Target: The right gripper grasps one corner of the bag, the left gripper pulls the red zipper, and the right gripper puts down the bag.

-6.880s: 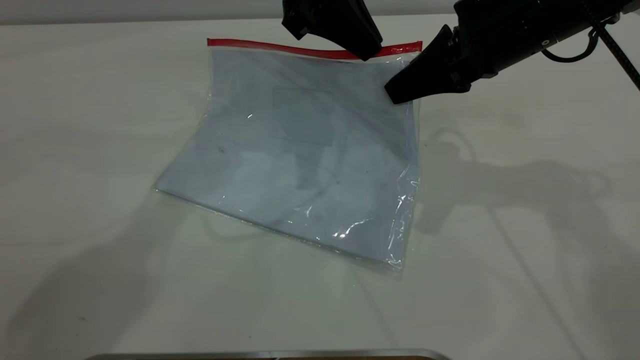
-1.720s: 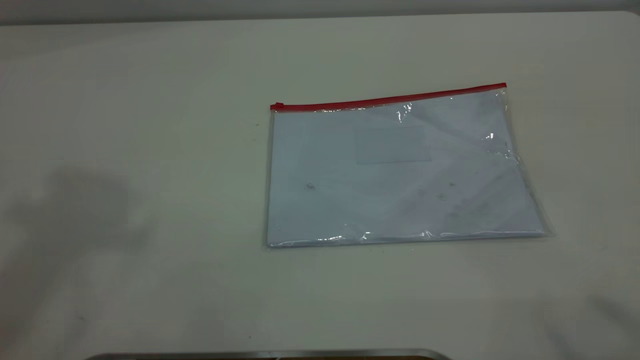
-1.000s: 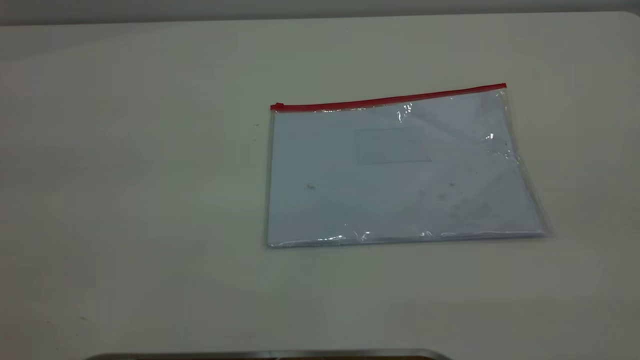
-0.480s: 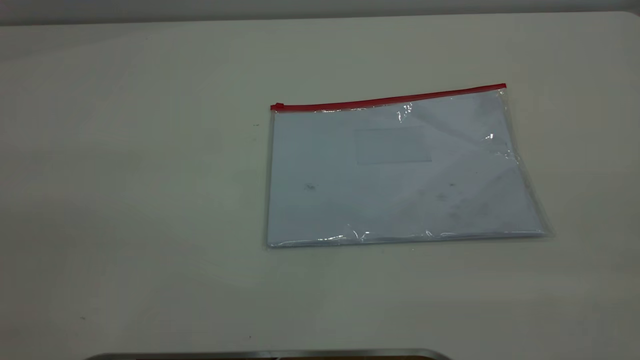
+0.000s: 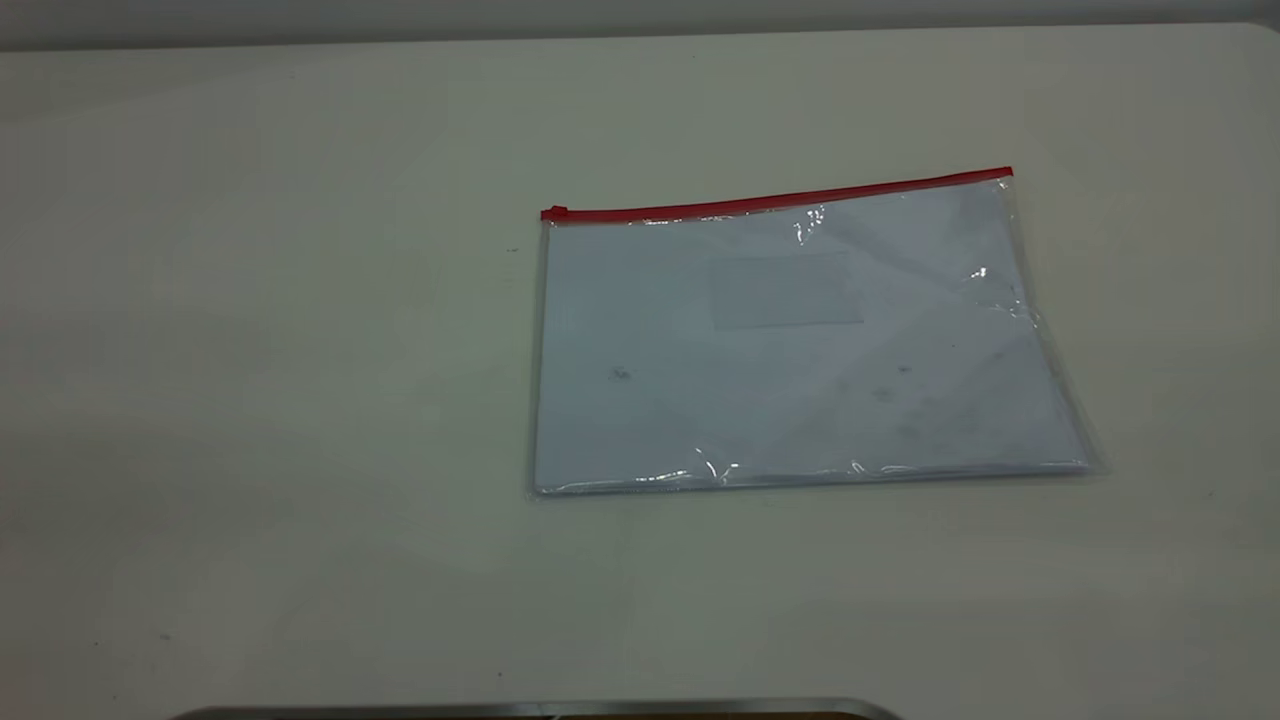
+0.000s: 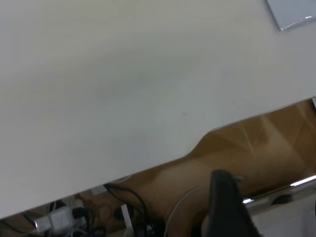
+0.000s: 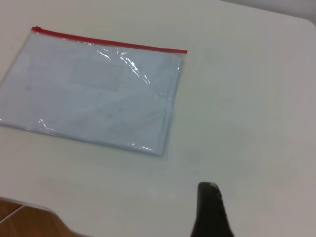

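The bag [image 5: 800, 350] lies flat on the white table, right of centre, with pale sheets and a faint label pocket inside. The red zipper [image 5: 780, 200] runs along its far long edge, and the slider tab [image 5: 553, 212] sits at the left end. No gripper shows in the exterior view. In the right wrist view the bag [image 7: 94, 98] lies well away from my right gripper [image 7: 210, 210], which shows as one black wedge, empty. My left gripper [image 6: 224, 207] shows as one black wedge beyond the table edge, far from the bag's corner [image 6: 294, 12].
The table [image 5: 300, 400] is bare around the bag. A metal strip [image 5: 540, 710] lies along the near edge. In the left wrist view, the wooden floor [image 6: 256, 143] and some cables [image 6: 118, 207] show below the table edge.
Both grippers held the raised bag at its red edge 6.9 s ago; now it lies flat, farther right, both arms withdrawn. An arm shadow at left has faded.
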Controlling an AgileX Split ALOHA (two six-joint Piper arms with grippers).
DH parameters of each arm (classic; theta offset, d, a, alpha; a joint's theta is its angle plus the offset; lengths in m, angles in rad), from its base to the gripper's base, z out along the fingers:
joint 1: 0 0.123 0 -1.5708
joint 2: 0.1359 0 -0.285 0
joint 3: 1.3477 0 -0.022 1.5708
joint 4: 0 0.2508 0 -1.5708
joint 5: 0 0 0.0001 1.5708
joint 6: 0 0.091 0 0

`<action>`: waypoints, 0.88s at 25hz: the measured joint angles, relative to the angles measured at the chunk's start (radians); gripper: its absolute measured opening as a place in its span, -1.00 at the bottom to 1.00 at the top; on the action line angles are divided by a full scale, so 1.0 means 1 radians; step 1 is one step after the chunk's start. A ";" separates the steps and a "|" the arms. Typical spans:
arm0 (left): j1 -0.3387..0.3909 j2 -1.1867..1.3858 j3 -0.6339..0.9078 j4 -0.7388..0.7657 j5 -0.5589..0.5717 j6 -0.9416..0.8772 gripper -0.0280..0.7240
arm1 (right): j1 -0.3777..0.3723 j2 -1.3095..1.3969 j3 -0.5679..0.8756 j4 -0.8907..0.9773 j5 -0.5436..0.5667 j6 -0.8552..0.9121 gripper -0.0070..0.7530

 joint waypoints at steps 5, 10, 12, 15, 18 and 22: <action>0.000 0.000 0.015 -0.014 0.000 0.037 0.36 | 0.000 0.000 0.000 -0.001 0.000 0.000 0.47; 0.000 0.000 0.016 -0.014 0.000 0.048 0.36 | 0.000 0.000 0.000 -0.001 0.000 0.000 0.43; 0.000 0.000 0.016 -0.014 0.000 0.048 0.36 | 0.000 0.000 0.000 -0.001 0.000 0.000 0.41; 0.000 0.000 0.016 -0.014 0.000 0.048 0.36 | 0.000 0.000 0.000 -0.001 0.000 0.000 0.39; 0.000 0.000 0.016 -0.014 0.000 0.048 0.36 | 0.000 0.000 0.000 -0.001 -0.001 0.000 0.39; 0.003 -0.007 0.016 -0.014 0.000 0.048 0.36 | 0.000 0.000 0.000 -0.001 -0.001 0.000 0.38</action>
